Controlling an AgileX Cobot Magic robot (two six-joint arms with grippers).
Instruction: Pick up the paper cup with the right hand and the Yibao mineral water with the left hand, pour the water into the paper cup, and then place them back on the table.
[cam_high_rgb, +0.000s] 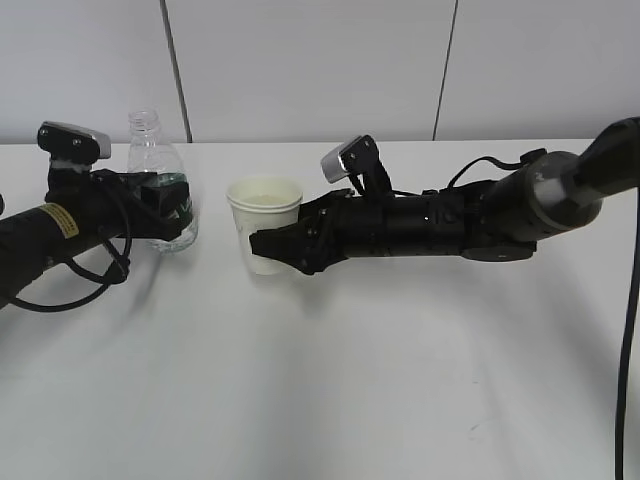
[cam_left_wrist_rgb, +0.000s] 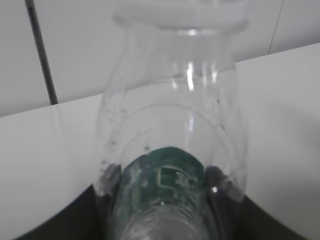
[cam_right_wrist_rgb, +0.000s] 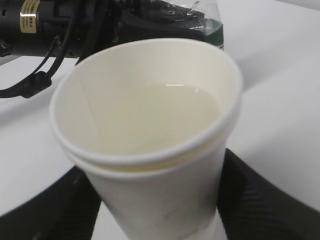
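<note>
- White worktop (cam_high_rgb: 330, 390) spreads under pale wall panels with dark seams; two black arms reach in from opposite sides.
- Count: one paper cup (cam_high_rgb: 264, 222), though the right wrist view shows a doubled rim, as if two are nested; one Yibao mineral water (cam_high_rgb: 160, 180); two tools.
- Paper cup is held upright a little above the worktop near the middle, long axis vertical, mouth up. It is cream-white with a rolled rim and narrows toward the base.
- Water (cam_right_wrist_rgb: 160, 117) lies inside the cup as a clear, level pool, well below the rim.
- Yibao mineral water stands upright to the cup's left, apart from it, neck up and uncapped. It is clear plastic with a dark green label band low on the body, and looks nearly empty.
- Left hand (cam_high_rgb: 60, 215) lies low along the worktop, yellow sticker on its side; its tool (cam_high_rgb: 165, 205) holds the bottle around the label band, dark fingers (cam_left_wrist_rgb: 222, 187) on either side of it in the left wrist view.
- Right hand (cam_high_rgb: 450, 220) stretches in horizontally from the right; its tool (cam_high_rgb: 275, 245) is set around the cup's lower half, one black finger (cam_right_wrist_rgb: 260, 200) on each side, pressed against the wall as far as can be seen.
</note>
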